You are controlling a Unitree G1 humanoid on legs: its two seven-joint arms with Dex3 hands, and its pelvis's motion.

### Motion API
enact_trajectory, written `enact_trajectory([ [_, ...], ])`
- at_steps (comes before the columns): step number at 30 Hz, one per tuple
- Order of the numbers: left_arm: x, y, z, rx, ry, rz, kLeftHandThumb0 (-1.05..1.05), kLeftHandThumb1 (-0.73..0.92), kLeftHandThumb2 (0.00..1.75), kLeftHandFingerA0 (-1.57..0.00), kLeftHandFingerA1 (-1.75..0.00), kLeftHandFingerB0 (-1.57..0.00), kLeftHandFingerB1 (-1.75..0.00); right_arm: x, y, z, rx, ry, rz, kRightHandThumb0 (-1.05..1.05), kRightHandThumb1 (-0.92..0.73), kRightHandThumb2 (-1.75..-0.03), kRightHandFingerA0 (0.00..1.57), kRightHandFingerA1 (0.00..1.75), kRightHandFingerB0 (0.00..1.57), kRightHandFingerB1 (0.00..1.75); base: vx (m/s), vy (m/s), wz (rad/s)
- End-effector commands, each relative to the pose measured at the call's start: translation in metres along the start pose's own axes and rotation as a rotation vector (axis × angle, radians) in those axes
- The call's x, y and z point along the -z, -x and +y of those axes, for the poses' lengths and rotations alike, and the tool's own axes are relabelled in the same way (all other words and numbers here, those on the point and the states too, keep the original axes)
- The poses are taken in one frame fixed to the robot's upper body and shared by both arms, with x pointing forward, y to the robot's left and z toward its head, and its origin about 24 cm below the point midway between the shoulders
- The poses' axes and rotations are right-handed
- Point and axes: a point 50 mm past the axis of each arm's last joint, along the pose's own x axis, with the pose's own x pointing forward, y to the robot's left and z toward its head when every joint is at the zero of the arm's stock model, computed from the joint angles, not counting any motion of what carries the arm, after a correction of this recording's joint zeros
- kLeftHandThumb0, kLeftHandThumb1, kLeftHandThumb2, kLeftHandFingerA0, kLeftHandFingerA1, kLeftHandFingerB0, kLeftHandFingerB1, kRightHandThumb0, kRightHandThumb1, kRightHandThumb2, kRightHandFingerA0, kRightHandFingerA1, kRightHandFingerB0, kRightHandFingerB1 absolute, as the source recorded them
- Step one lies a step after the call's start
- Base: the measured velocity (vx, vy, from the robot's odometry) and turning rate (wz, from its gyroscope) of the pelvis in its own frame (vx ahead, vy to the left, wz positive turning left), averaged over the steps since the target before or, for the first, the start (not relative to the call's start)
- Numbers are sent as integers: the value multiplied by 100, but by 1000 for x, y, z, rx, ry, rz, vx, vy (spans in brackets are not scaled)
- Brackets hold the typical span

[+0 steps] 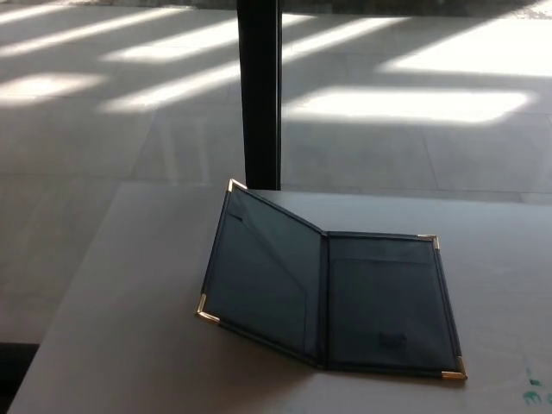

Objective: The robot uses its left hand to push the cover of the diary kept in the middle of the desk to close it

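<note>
- The floor (pixel 78 155) fills the left and top of the head view, pale grey tiles crossed by bright slanting bands of sunlight.
- The bench (pixel 129 345) is a plain, light surface; its left edge runs diagonally from the lower left corner up toward the middle.
- The diary (pixel 328 297) lies open near the middle of the bench, dark, with gold metal tips on its corners.
- Its left cover (pixel 259 276) is lifted off the bench and tilted up, its far top corner standing highest, with a slanted inner pocket showing on its face.
- A dark upright post (pixel 259 86) rises behind the bench, just beyond the raised cover's top corner.
- The diary's right cover (pixel 388 302) lies flat on the bench, with a pocket edge across its upper part and a small dark mark near its bottom.
- Some small green marks (pixel 535 392) show on the bench at the far lower right edge.
- Neither hand shows, so whether they are released or clenched cannot be told.
</note>
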Motion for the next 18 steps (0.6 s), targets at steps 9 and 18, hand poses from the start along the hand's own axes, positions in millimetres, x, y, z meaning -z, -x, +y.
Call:
enact_trajectory([
  [9, -113, 7, 34, -372, 550, -289, -105, 92, 82, -102, -91, 0, -82, -13, 13, -50, 106, -417, -154, -91, -92, -70, 75, 75, 66, 58, 0, 0, 0],
  [18, -217, 78, -51, 28, 500, -733, -81, 92, 74, -28, -47, -23, -42, -17, 11, -52, 103, -475, -153, -91, -92, -69, 71, 74, 66, 58, 0, 0, 0],
])
